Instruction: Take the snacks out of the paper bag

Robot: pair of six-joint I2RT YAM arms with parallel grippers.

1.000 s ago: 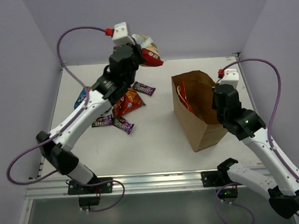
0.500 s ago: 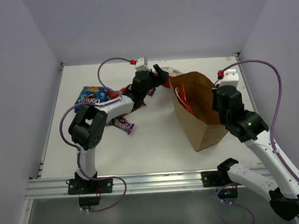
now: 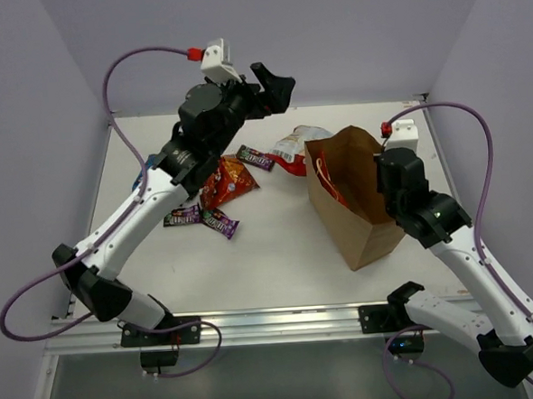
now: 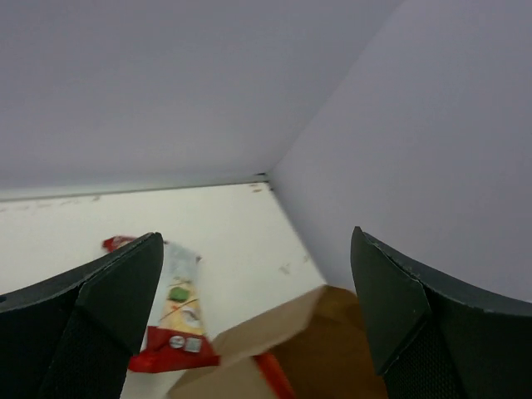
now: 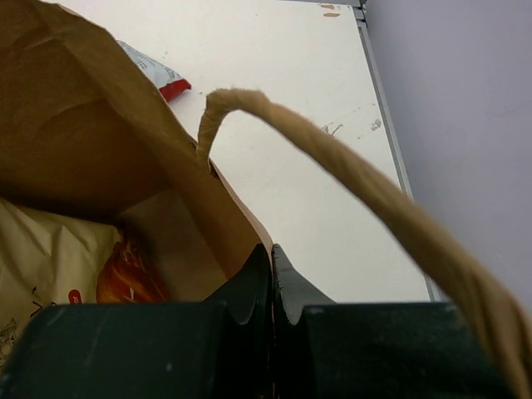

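The brown paper bag stands upright right of centre, mouth open. My right gripper is shut on its right rim. Inside lies a cream-and-orange chip bag. My left gripper hangs open and empty, high above the table's back. Below it, a white-and-red chip bag lies flat against the paper bag's far left corner, also seen between the open fingers. A red-orange chip bag and three purple candy bars lie to the left.
A sliver of the blue Doritos bag shows behind my left arm. The paper bag's twisted handle arches over my right gripper. Purple walls close in the table at the back and sides.
My left gripper opened and let go of the white-and-red chip bag, which now lies beside the paper bag. The left arm dipped to the table and rose again. The right arm stayed put.
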